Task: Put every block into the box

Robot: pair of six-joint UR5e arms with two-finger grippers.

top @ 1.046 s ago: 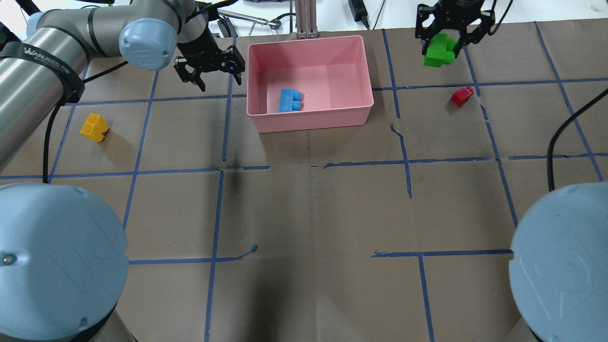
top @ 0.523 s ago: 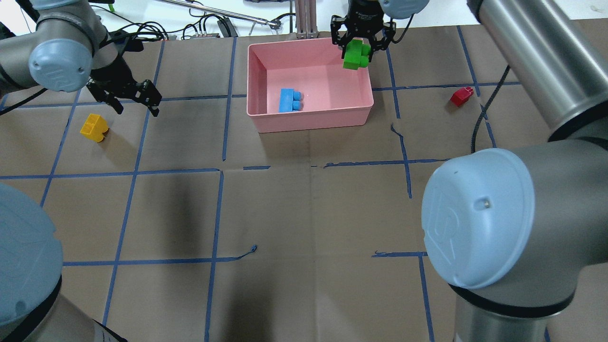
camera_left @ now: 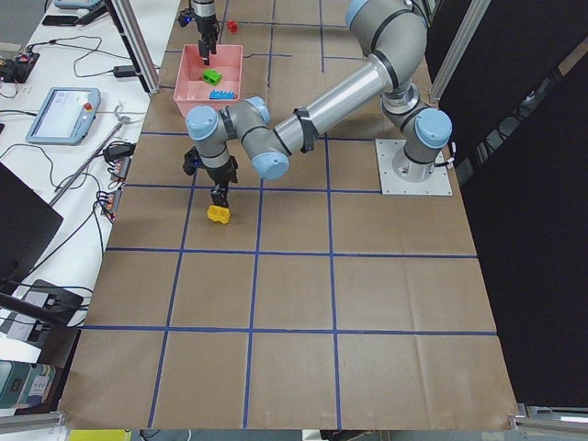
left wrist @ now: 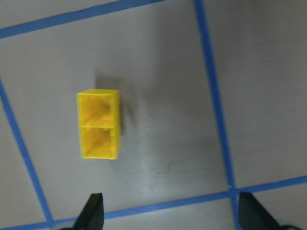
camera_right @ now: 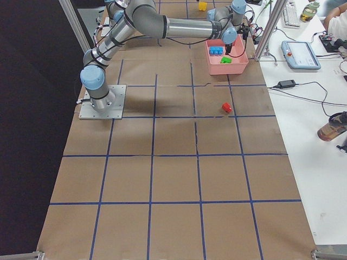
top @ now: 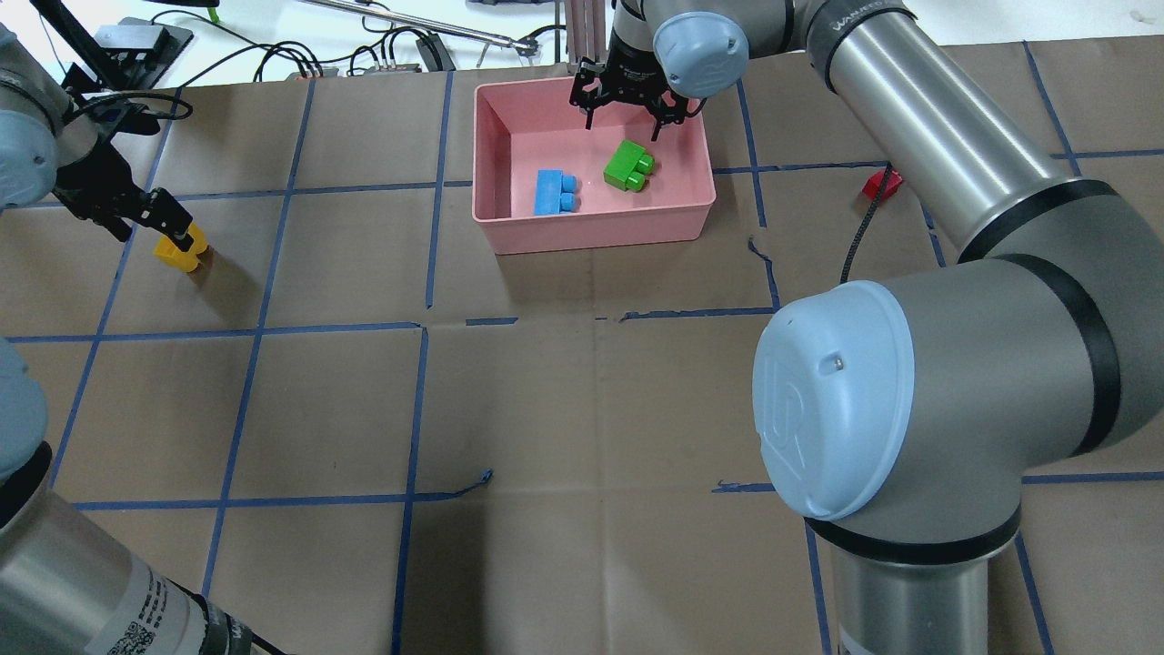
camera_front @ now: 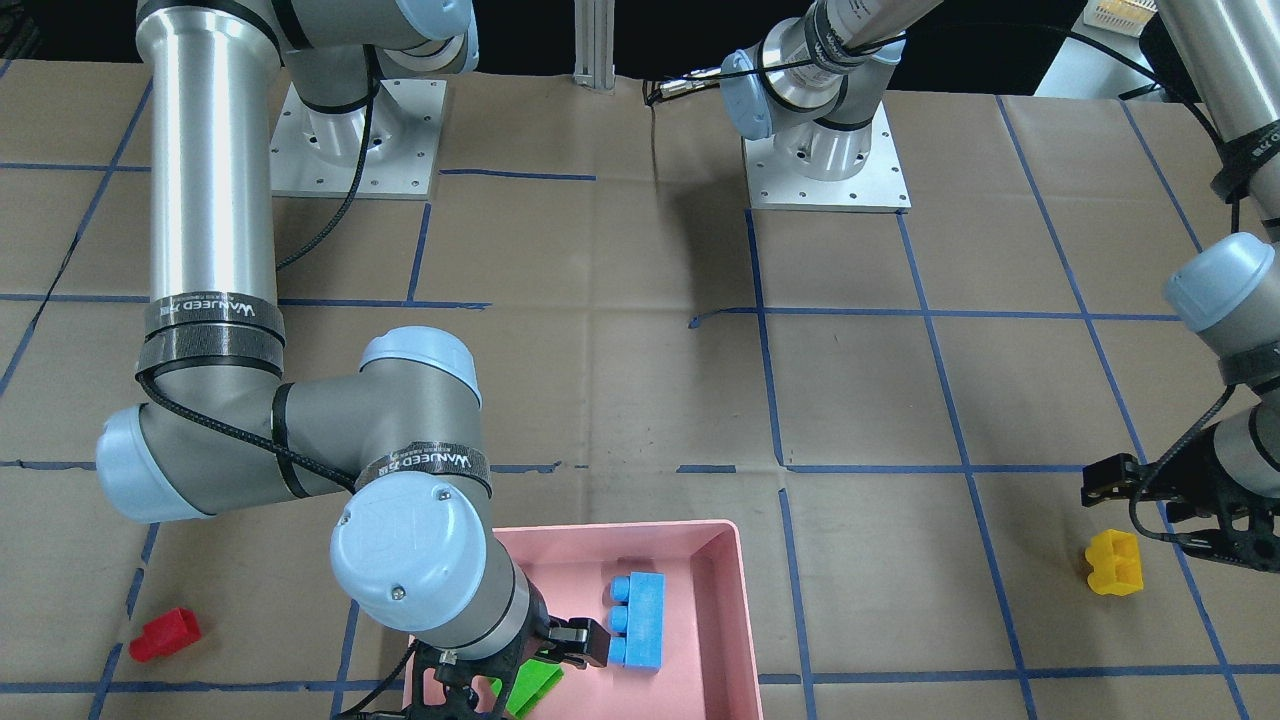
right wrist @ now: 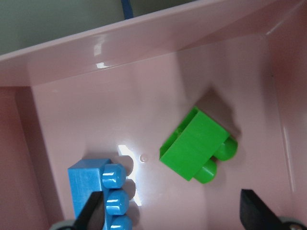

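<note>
The pink box (top: 596,232) holds the long blue block (top: 555,192) and the green block (top: 629,167), both lying on its floor. My right gripper (top: 626,105) hangs open and empty over the box's far side; its wrist view shows the green block (right wrist: 196,146) and the blue block (right wrist: 103,189) below it. My left gripper (top: 150,223) is open just above the yellow block (top: 182,253), which lies on the table at the left. In the left wrist view the yellow block (left wrist: 98,124) lies ahead of the open fingers. The red block (top: 882,185) lies right of the box.
The table is covered in brown paper with blue tape gridlines. Cables and a metal post (top: 582,36) lie past the table's far edge behind the box. My right arm's large elbow (top: 909,400) stretches over the table's right half.
My right gripper carried the green block over the box and let go; the block now lies inside. My left gripper moved left from the box to above the yellow block.
</note>
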